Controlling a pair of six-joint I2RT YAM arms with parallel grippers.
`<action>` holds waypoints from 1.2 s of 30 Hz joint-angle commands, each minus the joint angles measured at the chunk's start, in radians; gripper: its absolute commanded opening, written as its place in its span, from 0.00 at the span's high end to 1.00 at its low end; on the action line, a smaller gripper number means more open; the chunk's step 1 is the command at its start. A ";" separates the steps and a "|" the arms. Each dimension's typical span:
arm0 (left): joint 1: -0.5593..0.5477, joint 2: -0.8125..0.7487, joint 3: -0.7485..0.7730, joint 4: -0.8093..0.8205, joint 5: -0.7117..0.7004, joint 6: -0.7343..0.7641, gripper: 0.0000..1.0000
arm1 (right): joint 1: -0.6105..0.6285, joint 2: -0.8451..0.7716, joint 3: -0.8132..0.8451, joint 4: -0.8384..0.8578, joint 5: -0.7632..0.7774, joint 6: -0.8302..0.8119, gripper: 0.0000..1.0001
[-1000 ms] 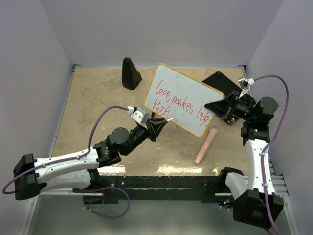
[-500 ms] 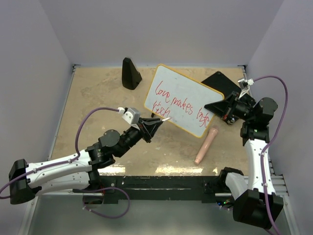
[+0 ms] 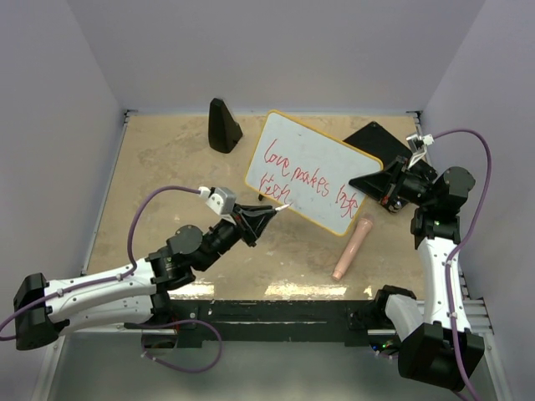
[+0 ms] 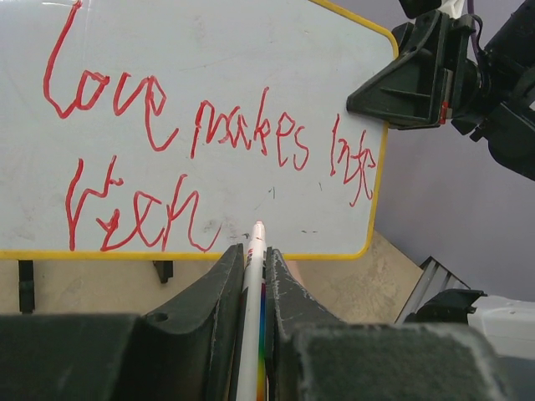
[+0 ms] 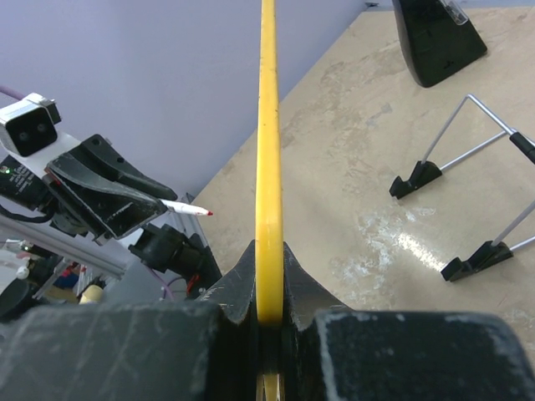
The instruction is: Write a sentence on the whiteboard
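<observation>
After backing the left gripper's (image 3: 267, 212) clamped thin white marker (image 4: 252, 276) off the right gripper's (image 3: 365, 180) firmly pinched, glossy yellow-rimmed whiteboard (image 3: 322, 159), still moving slowly with the red cursive sentence (image 4: 226, 142) seemingly complete.

Whiteboard (image 3: 313, 171) stands mid-table, its right edge pinched in the right gripper (image 3: 374, 181). The sentence (image 3: 305, 180) sits on it in two lines. Left gripper (image 3: 266, 214) holds the marker (image 3: 281, 207) just before the middle of its lower edge. Cone (image 3: 223, 127) behind, to the left. A stick (image 3: 352, 247) lies on the table (image 3: 167, 167) in front, to the right.

Whiteboard (image 3: 294, 134) — white, yellow rim; sentence (image 4: 242, 138) — red.
</observation>
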 commanded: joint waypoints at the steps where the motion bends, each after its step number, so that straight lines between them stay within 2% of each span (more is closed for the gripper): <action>1: -0.006 -0.047 -0.042 0.114 -0.015 -0.047 1.00 | -0.004 -0.009 0.019 0.086 -0.017 0.034 1.00; 7: -0.006 -0.041 -0.014 0.052 -0.021 -0.044 1.00 | -0.004 -0.017 0.018 0.075 -0.013 0.020 1.00; 15: -0.007 0.059 0.108 -0.034 0.110 0.013 1.00 | -0.004 -0.017 0.056 -0.003 -0.008 -0.075 1.00; 22: -0.013 0.139 0.163 -0.017 0.093 0.128 1.00 | -0.006 -0.008 0.078 -0.034 -0.010 -0.101 1.00; 36: -0.019 0.228 0.193 -0.030 0.005 0.140 1.00 | -0.006 -0.012 0.072 -0.021 -0.005 -0.084 1.00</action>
